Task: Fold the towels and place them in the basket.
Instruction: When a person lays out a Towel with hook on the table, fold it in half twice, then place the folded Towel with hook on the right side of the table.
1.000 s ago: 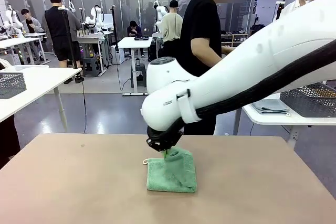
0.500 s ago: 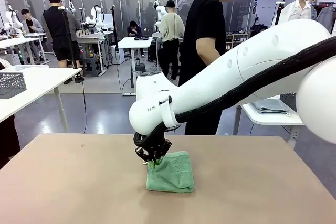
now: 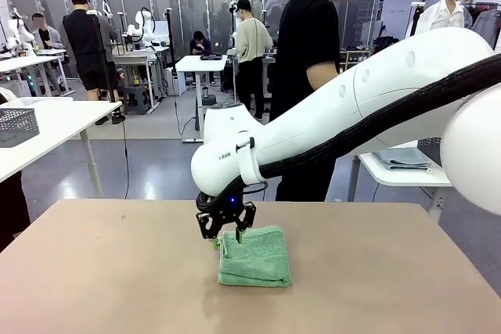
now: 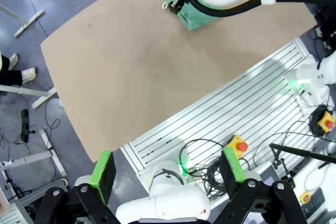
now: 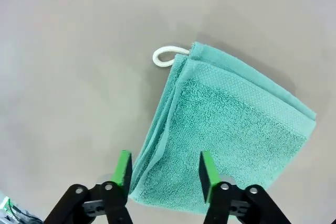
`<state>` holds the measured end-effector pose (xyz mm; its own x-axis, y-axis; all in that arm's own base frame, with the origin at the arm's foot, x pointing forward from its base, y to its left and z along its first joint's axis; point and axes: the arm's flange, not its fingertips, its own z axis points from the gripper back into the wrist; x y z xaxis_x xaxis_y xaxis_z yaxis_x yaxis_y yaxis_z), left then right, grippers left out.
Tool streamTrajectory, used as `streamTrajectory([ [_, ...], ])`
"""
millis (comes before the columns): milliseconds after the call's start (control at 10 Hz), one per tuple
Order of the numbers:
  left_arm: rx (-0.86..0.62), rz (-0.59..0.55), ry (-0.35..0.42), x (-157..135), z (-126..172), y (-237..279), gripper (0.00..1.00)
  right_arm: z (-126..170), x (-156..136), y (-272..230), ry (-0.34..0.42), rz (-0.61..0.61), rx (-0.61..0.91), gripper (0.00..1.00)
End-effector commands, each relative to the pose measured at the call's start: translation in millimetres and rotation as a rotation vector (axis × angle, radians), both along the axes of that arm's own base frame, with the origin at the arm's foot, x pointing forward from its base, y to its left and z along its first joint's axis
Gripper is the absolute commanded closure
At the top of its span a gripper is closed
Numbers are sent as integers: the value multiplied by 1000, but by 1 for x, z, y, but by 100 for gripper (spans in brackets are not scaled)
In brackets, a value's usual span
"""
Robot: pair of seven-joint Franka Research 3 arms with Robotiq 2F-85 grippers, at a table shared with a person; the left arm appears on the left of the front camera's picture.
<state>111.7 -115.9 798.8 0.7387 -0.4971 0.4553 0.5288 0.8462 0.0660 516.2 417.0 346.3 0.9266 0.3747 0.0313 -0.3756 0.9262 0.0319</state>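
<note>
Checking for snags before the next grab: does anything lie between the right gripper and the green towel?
Nothing. In the right wrist view the open right gripper hangs over the edge of the folded green towel, only air between them.

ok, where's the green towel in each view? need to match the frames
Front view: green towel lies folded on the table, just right of centre, at the right claw.
Left wrist view: near the top edge, right of centre.
Right wrist view: centre to lower right, lying flat.
Shared landmark: the open right claw at the towel's edge.
</note>
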Motion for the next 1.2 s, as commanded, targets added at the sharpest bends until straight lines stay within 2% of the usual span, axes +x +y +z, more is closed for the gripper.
streamTrajectory([
  [0, -11, -21, -6, -12, 3, -2, 0, 9, -3, -8, -22, -51, 28, 0],
  [100, -11, -21, -6, -12, 3, -2, 0, 8, 0, -13, -22, -55, 28, 32],
  [200, -11, -21, -6, -12, 3, -2, 0, 3, 1, -1, -3, -8, 9, 32],
  [1100, -11, -21, -6, -12, 3, -2, 0, 3, 1, -1, -3, -8, 9, 32],
])
